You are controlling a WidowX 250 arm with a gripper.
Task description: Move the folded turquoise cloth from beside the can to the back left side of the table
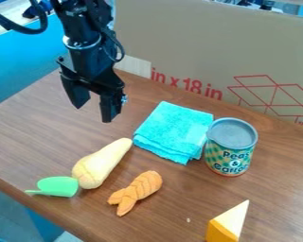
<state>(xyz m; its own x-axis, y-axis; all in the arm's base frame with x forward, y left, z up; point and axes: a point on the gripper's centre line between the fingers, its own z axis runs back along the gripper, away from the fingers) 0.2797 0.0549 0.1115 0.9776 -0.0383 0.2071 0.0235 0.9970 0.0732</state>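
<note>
Nearest the camera, a pale-and-yellow wedge (227, 226) rests on the desk (166, 208). From the left come a green toy scoop (57, 186) at the yellow squash's (98, 165) wide end, the gripper (93, 113), holding nothing, its fingers well apart, and an orange toy shrimp (136, 191). Beyond, a blue towel (173, 130) lies flat, folded, beside a can (231, 147), steady on its base.

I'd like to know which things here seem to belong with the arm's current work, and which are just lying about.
Likely involved, judging only by nearness:
- end effector, open and holding nothing
- folded cloth
- yellow squash

Apparently just lying about:
- can
- orange toy
- green toy
- yellow wedge
</note>
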